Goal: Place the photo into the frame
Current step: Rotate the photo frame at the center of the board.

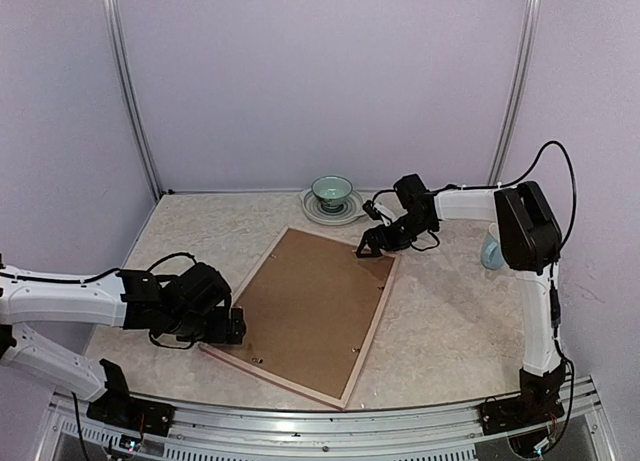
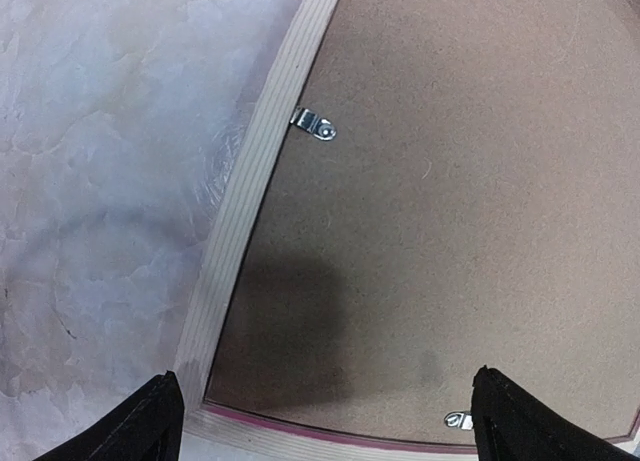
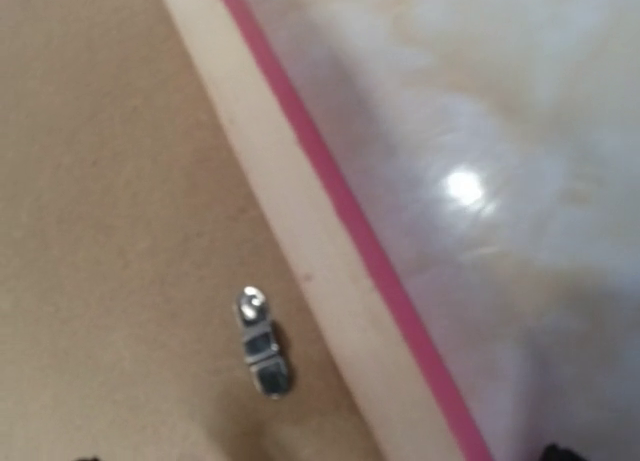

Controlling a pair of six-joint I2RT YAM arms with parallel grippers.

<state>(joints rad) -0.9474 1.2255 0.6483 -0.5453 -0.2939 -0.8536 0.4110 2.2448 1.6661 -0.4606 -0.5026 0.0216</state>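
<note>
We locate the large thin-rimmed rectangular picture frame (image 1: pixel 371 331) lying face down and turned at an angle on the pale marbled table (image 1: pixel 450 321). Its pale wood back edge faces up, and a bright pink strip shows along its outer side. A brown backing board (image 1: pixel 305 311) fills the frame, with small metal turn clips (image 2: pixel 313 125) just inside the rim.

The left gripper (image 1: pixel 232 327) is at the frame's near left corner. Its black fingers (image 2: pixel 140 431) are spread wide and hold nothing. The right gripper (image 1: pixel 372 244) is at the frame's far right corner, jaws likewise apart and empty.

Beyond the frame's far edge we note a green ceramic bowl (image 1: pixel 331 190) on a pale round plate (image 1: pixel 331 214). To the frame's right stands a light blue cup (image 1: pixel 490 251).
</note>
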